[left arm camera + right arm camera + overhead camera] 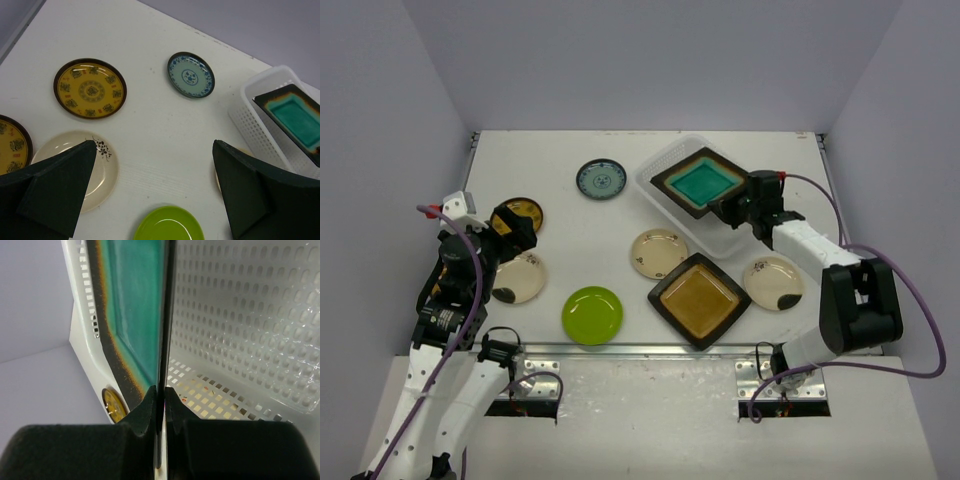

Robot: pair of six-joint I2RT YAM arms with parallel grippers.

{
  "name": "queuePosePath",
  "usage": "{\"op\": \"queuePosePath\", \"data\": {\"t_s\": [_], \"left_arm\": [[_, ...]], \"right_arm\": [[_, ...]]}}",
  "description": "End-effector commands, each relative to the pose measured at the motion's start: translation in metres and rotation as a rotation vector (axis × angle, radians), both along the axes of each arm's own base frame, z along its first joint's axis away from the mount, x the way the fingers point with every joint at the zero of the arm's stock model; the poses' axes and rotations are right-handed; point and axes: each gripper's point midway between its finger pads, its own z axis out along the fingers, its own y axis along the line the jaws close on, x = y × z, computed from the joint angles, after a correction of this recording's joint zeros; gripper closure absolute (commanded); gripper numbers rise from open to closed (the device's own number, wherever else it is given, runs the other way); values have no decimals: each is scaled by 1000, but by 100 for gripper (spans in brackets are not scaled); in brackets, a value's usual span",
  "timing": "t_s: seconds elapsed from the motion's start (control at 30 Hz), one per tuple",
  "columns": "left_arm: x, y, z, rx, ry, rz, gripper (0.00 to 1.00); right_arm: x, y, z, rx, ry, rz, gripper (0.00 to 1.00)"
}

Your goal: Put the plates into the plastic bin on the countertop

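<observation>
My right end effector [735,207] clamps the teal plate [698,182] by one edge. The plate hangs inside the bin [670,152], whose floor is directly below.

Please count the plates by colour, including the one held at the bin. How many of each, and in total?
Yellow round plates: 2
Cream round plates: 3
Green round plate: 1
Blue-patterned round plate: 1
Teal square plate, at the plastic bin: 1
Amber square plate: 1
Total: 9
</observation>
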Motion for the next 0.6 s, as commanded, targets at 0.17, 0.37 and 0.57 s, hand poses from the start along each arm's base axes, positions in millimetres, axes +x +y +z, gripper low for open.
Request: {"op": "queuePosePath", "data": {"t_s": [0.17,0.37,0.57], "left_arm": [[5,-1,10,-2,-43,-6,0],[5,-2,9,-2,-40,-15,0],[7,-7,7,-3,-30,-39,0]], "right_arm": [[21,8,37,53,-131,-5,100],[22,7,20,22,-88,-2,82],[24,5,11,-38,-30,28,23]]}}
